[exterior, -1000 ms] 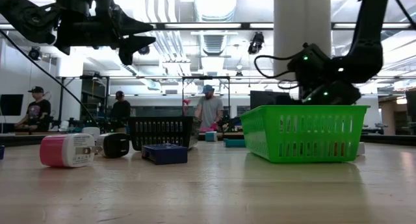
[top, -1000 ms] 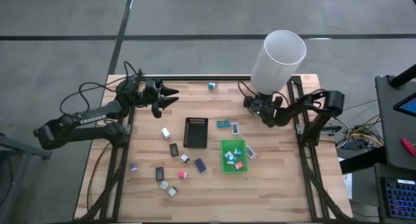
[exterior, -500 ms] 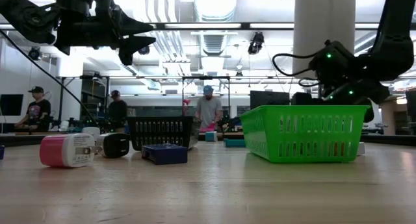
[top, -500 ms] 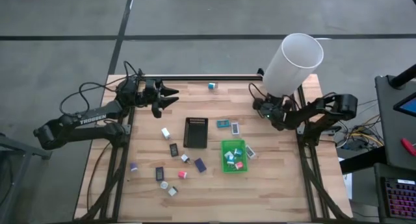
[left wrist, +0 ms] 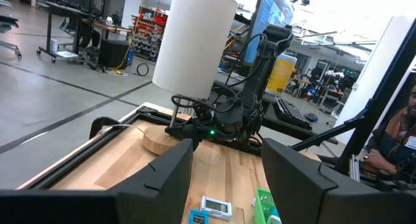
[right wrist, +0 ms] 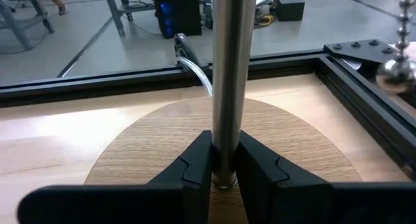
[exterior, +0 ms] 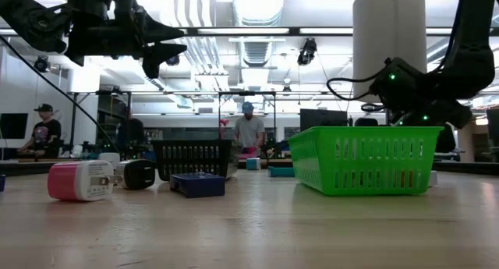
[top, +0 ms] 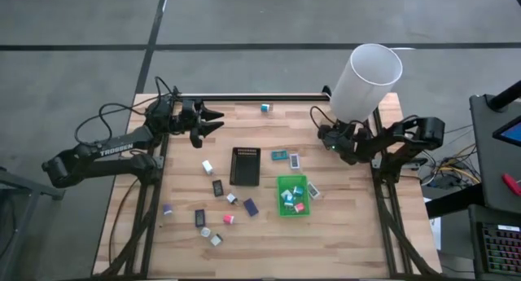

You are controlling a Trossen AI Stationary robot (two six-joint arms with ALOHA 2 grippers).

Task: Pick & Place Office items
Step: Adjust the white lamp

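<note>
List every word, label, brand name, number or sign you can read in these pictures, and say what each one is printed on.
"TROSSEN": white letters on the left arm, read in the high view.
The small items on the table, such as the flat packets by the green tray, carry markings too small to read.
Signs and screens in the room behind the table are too blurred to read.
No other readable text.

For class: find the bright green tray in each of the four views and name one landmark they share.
High view: green tray right of centre, beside the black tray.
Low view: right of centre, nearest the camera.
Left wrist view: only a corner at the bottom edge.
Right wrist view: not in it.
Shared landmark: the wooden table.
</note>
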